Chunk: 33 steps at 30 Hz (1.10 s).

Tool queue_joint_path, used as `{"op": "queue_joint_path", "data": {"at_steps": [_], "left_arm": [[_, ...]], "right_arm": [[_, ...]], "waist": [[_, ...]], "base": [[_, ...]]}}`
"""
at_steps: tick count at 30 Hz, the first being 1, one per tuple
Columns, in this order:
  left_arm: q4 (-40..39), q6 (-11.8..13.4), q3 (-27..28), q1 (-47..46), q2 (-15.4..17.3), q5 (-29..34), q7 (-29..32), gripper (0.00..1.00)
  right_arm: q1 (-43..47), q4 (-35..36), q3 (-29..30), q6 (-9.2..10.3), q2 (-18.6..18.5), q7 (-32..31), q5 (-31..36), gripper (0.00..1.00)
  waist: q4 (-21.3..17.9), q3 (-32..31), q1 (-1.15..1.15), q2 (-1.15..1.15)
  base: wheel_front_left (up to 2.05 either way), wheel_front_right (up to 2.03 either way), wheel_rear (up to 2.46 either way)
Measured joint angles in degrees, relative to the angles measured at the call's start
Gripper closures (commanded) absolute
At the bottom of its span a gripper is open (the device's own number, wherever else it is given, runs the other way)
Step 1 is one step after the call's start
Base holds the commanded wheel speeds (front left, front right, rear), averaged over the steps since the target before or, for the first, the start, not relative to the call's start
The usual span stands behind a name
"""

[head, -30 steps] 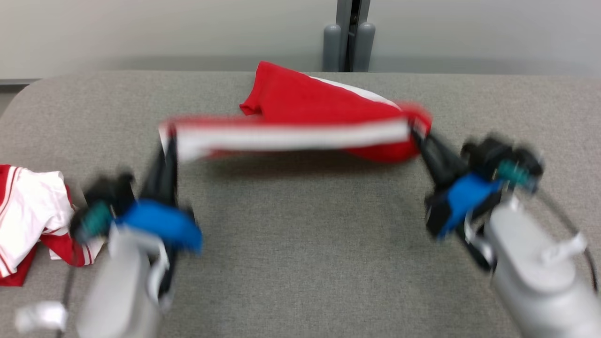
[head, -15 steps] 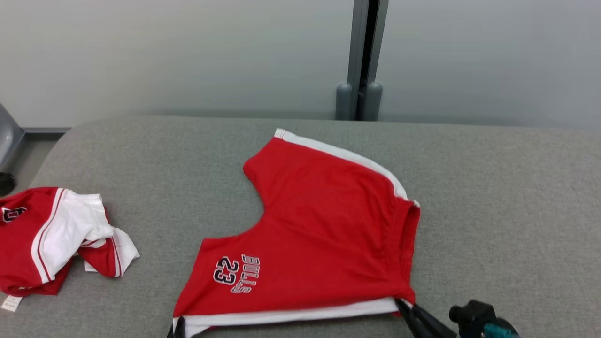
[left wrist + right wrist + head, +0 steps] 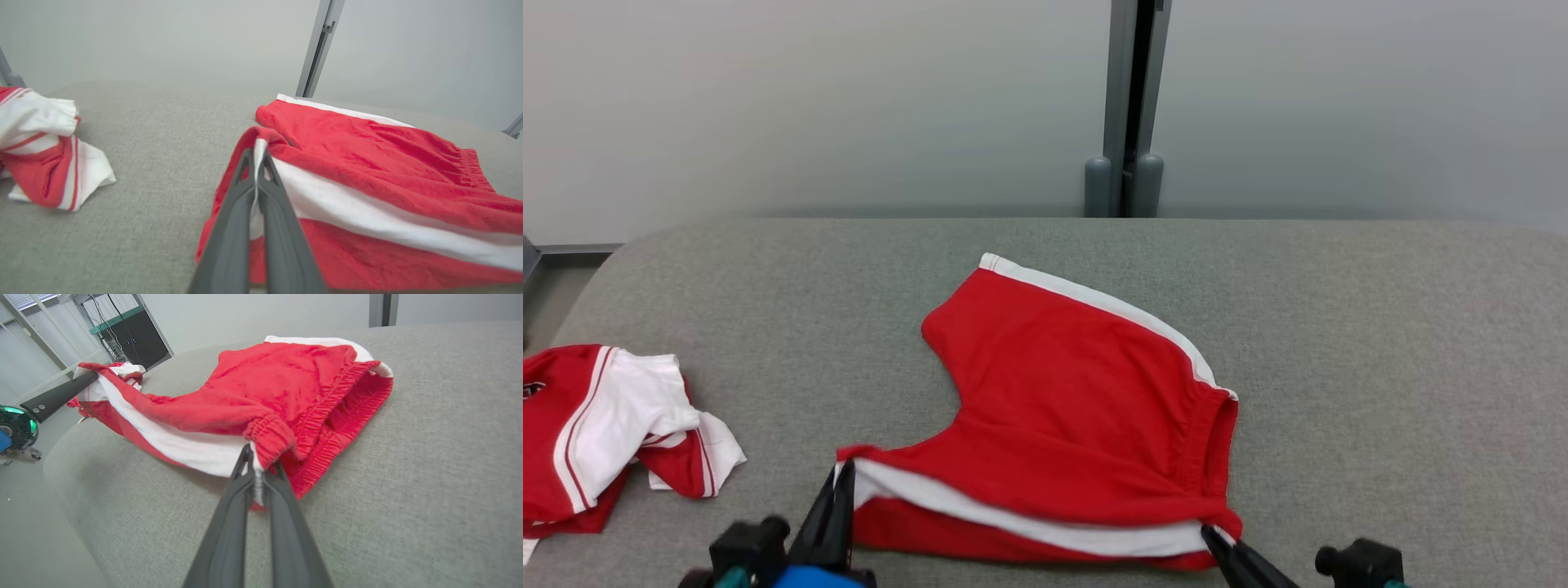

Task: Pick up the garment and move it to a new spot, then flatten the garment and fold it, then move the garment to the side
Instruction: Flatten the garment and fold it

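Grippers on both arms are clamped on the shorts (image 3: pixel 1086 400), which are red with white side stripes and a gathered waistband. The shorts lie on the grey cloth-covered table (image 3: pixel 1380 343) just below the middle of the head view, toward 6 o'clock. Their far leg reaches toward 11 o'clock and lies flat, and the waistband runs down the 3 o'clock side. The near edge, at 6 o'clock, is lifted a little off the table and drawn into a line between the two arms, its white stripe turned upward. The left gripper (image 3: pixel 844 483), at 7 o'clock, has its dark fingers pressed together on the hem corner of the near leg; the left wrist view shows a white fold of cloth pinched between them. The right gripper (image 3: pixel 1215 535), at 5 o'clock, is closed in the same way on the waistband corner, and the right wrist view shows bunched elastic and white stripe caught at its tips. A second garment (image 3: pixel 613 429), red and white, lies crumpled at 8 o'clock near the table's left edge, well apart from the shorts. A grey post (image 3: pixel 1125 98) stands against the pale wall at 12 o'clock, behind the table.
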State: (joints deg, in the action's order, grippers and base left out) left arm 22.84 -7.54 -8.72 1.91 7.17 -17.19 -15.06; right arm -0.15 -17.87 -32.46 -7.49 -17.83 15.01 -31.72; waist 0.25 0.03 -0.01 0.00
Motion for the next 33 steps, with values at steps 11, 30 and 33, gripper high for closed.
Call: {"op": "queue_joint_path", "data": {"at_steps": [11,30,33], "left_arm": [[9.24,0.0,-17.94,-34.32,12.6,-7.9,3.77,1.0],[24.63,0.0,-35.99,-58.57,18.78,-19.36,5.91,1.0],[26.52,0.0,-37.46,-59.41,18.66,-20.39,5.02,1.0]], "right_arm": [[-16.58,-2.02,2.63,0.0,4.85,-2.52,-11.4,1.0],[-33.43,-10.77,-3.27,0.0,8.36,-0.71,-20.03,1.0],[-34.18,-11.77,-3.31,0.0,8.51,-0.29,-20.4,1.0]], "waist": [[-5.64,10.86,0.02,0.0],[-12.16,23.41,0.02,0.0],[-12.36,23.68,0.02,0.0]], "base": [[0.0,0.0,0.0],[0.0,0.0,0.0],[0.0,0.0,0.0]]}}
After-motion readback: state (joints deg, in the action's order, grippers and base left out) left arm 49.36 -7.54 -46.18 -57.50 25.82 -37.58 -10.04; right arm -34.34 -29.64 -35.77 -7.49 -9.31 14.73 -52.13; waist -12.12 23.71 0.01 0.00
